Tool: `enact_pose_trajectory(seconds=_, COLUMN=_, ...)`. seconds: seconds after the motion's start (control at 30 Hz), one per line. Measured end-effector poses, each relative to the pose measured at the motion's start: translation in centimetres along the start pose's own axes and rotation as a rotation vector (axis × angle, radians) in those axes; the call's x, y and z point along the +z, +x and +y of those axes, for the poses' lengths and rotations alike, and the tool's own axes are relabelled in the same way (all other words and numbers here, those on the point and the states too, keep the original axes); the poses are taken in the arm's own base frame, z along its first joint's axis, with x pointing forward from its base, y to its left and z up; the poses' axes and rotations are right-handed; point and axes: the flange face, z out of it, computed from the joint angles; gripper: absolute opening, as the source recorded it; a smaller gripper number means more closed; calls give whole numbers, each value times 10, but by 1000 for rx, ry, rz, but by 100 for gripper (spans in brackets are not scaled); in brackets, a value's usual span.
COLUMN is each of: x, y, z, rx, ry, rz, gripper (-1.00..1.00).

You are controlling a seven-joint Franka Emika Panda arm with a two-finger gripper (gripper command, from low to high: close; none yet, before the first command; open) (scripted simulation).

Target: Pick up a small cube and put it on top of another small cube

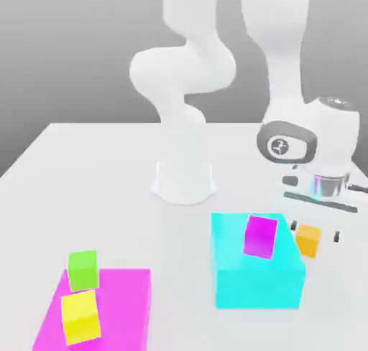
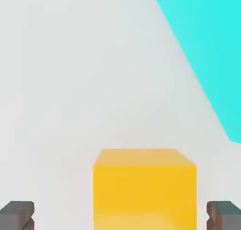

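Observation:
The small orange cube (image 1: 308, 240) rests on the white table just to the exterior view's right of the cyan block. My gripper (image 1: 315, 232) hangs low over it, open, one finger on each side of the cube. In the hand view the orange cube (image 2: 143, 189) sits between the two dark fingertips (image 2: 16, 215), with a clear gap on both sides, so my gripper (image 2: 120, 216) is not touching it. The small green cube (image 1: 83, 269) stands at the far edge of the magenta block, at the exterior view's lower left; I cannot tell whether it is on the block or behind it.
The large cyan block (image 1: 255, 267) carries a small purple-magenta cube (image 1: 260, 236) and stands close beside the orange cube; its side shows as the cyan block (image 2: 207, 50) in the hand view. The flat magenta block (image 1: 115, 306) holds a yellow cube (image 1: 80, 317). The arm's base (image 1: 183, 181) stands at the table's middle back.

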Motion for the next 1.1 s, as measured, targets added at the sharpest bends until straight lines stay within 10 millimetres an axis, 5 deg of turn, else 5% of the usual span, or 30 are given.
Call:
enact_pose_trajectory(seconds=0.03, x=6, y=2, z=1, rx=-1, ry=-2, rz=4, gripper=0)
enact_pose_trajectory(seconds=0.07, x=9, y=3, z=2, rx=-2, ry=-3, rz=7, gripper=-100)
enact_pose_trajectory(seconds=0.3, x=8, y=2, z=2, rx=-2, ry=-2, rz=5, gripper=-100)
enact_pose_trajectory(seconds=0.87, x=-57, y=3, z=-1, rx=-21, ry=-7, rz=6, gripper=-100)
enact_pose_trajectory(seconds=0.97, x=-70, y=23, z=-40, rx=-58, ry=4, rz=17, gripper=-100)
enact_pose_trajectory(seconds=1.1, x=-100, y=79, z=-109, rx=-60, ry=30, rz=50, gripper=-100)
